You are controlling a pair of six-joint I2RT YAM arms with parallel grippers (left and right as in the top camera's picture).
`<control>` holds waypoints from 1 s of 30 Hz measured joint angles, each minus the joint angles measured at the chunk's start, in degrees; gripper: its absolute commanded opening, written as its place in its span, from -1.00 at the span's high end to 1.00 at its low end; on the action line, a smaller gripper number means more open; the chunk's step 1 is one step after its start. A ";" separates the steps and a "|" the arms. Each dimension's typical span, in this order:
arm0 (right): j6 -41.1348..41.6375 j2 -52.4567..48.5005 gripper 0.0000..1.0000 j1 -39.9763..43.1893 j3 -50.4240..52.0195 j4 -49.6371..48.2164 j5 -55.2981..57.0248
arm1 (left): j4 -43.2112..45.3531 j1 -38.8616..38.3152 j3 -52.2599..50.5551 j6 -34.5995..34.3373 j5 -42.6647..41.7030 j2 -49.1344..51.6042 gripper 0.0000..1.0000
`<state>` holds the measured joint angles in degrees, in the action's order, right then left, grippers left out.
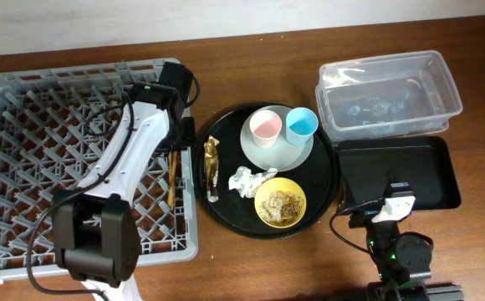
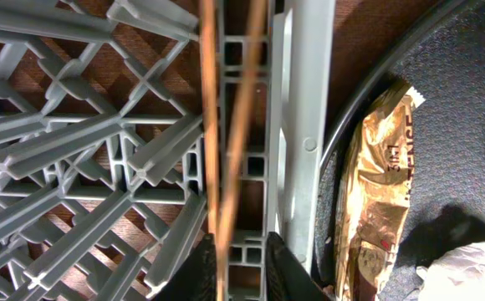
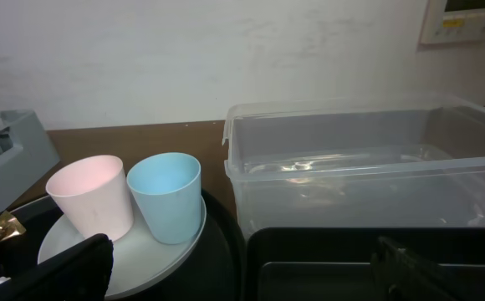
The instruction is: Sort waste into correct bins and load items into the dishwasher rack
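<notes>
Letting go of the sticks is the step in hand, I think. The left pincer [image 2: 242,266] hangs over the right side of the grey dishwasher rack [image 1: 58,73]. Its two fingers stand a little apart. The brown chopsticks [image 2: 230,125] run between them, side by side over the rack's lattice floor, just inside its right wall. They look loose, not squeezed.

To do this well, the pincer should open a bit more, so no finger rubs a stick. Then it should go straight up, and slowly. A sideways pull could drag a stick along, or tip it over the wall. The gold wrapper [image 2: 380,184] lies just past that wall on the round black tray [image 1: 330,196]. The sticks are thin, so one could slip down through a hole in the floor.

The right pincer [image 3: 242,276] is wide open with nothing in it, facing the pink cup [image 3: 92,196] and the clear tub [image 3: 351,176].
</notes>
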<state>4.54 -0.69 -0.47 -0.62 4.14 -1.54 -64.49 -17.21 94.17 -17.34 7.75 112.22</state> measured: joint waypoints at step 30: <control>-0.07 0.00 -0.97 0.00 0.00 0.00 0.02 | -4.09 0.00 3.93 -0.15 -4.15 -18.69 -0.99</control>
<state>4.47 -0.69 -0.47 -0.62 4.14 -1.52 -68.58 -17.21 98.10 -17.50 3.60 93.54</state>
